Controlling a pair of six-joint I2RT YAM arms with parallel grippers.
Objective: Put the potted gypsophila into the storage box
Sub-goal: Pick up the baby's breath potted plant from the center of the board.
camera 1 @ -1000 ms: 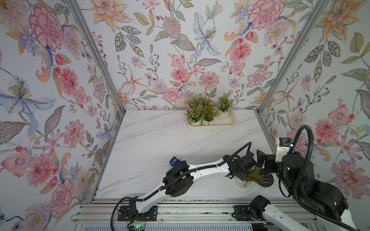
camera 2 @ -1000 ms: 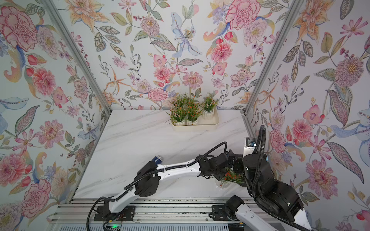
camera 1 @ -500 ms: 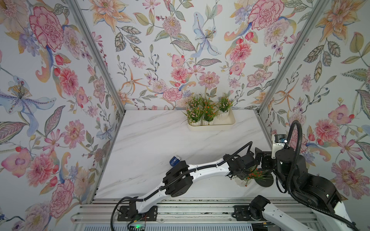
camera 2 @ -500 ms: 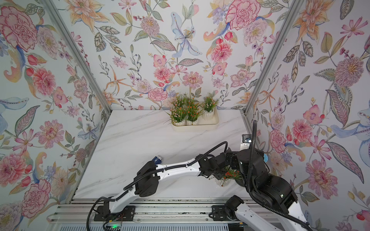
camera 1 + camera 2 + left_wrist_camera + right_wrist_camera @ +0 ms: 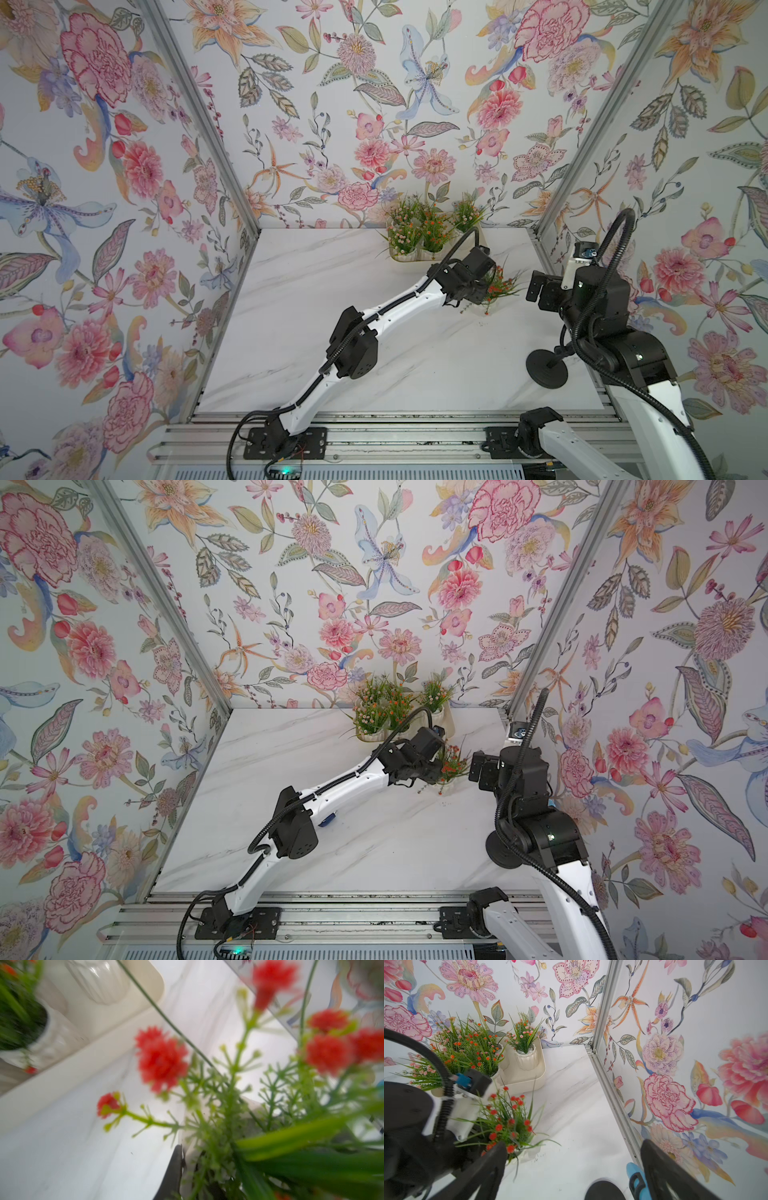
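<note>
One potted gypsophila (image 5: 500, 286) with red flowers leans low over the marble table, a short way in front of the storage box (image 5: 405, 258). My left gripper (image 5: 478, 291) is shut on its white pot. In the left wrist view a dark finger (image 5: 174, 1167) presses the pot's rim, and the sprigs (image 5: 162, 1057) hide the rest. The cream box (image 5: 537, 1082) at the back wall holds several other potted gypsophila (image 5: 525, 1057). My right gripper (image 5: 571, 1151) stands open and empty just right of the held plant (image 5: 508, 1122).
A black round disc (image 5: 546, 368) lies on the table at the front right, below the right arm. A small dark-blue and white gadget (image 5: 328, 818) shows under the left forearm. Floral walls close in on three sides, with a metal post (image 5: 600, 1012) at the back right corner.
The left gripper has closed on the pot and carried it from the front right, by the black disc, back toward the box. The right arm has moved toward the back wall too, still open.
</note>
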